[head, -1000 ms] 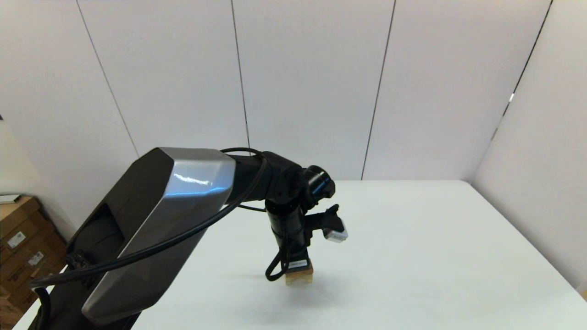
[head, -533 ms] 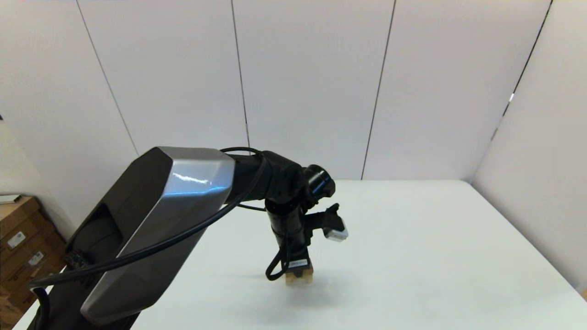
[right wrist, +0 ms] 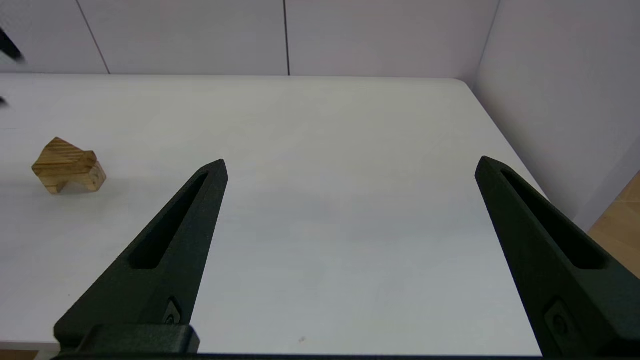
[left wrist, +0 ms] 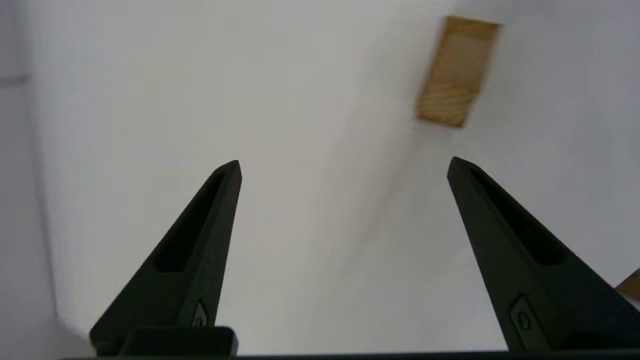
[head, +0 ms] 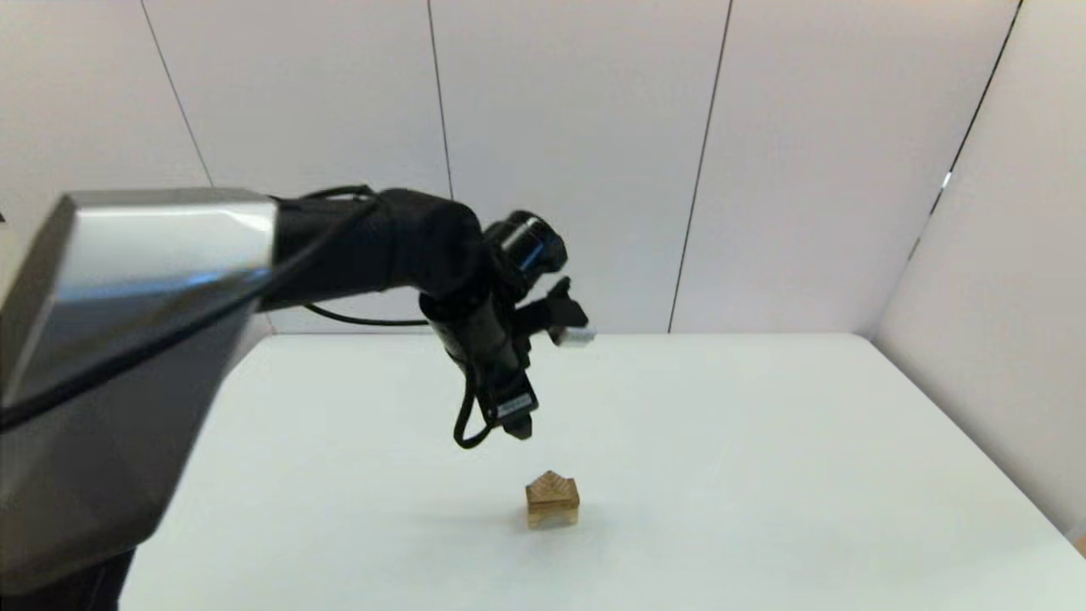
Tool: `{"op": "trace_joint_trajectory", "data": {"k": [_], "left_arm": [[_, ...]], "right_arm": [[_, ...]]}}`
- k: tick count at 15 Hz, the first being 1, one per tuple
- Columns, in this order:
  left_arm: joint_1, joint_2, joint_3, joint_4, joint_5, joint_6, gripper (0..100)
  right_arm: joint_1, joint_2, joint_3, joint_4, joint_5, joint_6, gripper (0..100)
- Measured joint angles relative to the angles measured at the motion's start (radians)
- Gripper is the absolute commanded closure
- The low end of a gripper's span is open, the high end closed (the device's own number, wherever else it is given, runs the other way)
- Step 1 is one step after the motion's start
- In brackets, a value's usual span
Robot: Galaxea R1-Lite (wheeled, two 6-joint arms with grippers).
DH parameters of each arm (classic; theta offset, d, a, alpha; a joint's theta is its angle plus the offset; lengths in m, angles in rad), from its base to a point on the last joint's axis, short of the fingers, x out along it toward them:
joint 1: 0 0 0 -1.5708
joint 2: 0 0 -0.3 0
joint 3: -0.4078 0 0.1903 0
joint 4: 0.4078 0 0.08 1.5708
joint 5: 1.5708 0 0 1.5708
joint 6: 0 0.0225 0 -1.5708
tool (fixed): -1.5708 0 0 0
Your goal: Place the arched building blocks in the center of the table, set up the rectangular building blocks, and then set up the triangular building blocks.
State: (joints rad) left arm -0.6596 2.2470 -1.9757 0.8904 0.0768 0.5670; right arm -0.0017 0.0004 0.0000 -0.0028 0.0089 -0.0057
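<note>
Stack looks finished to me: the triangular building blocks (head: 551,488) sit peak-up on the rest of the little pile, near the middle of the table (head: 764,441). Left gripper (head: 519,428) hangs above it, fingers spread and empty — probably to avoid knocking it. Right gripper (right wrist: 350,167) is spread too, parked off to the side.

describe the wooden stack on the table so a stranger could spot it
On the white table, near its middle, below the raised left tool, stands a small light-brown wooden stack. Its top piece is the triangular building blocks, peaked like a roof; nothing else wooden sits nearby.
</note>
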Motion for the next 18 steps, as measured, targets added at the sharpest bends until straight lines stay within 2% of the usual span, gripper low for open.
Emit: {"op": "trace_joint_trajectory", "data": {"k": [6, 10, 18], "left_arm": [[0.154, -0.408, 0.061, 0.007, 0.225, -0.276, 0], [0.27, -0.767, 0.264, 0.01, 0.371, -0.33, 0], [0.544, -1.506, 0.84, 0.009, 0.413, -0.341, 0]], "right_arm": [[0.0, 0.0, 0.0, 0.0, 0.0, 0.0, 0], [0.0, 0.0, 0.0, 0.0, 0.0, 0.0, 0], [0.0, 0.0, 0.0, 0.0, 0.0, 0.0, 0]]}}
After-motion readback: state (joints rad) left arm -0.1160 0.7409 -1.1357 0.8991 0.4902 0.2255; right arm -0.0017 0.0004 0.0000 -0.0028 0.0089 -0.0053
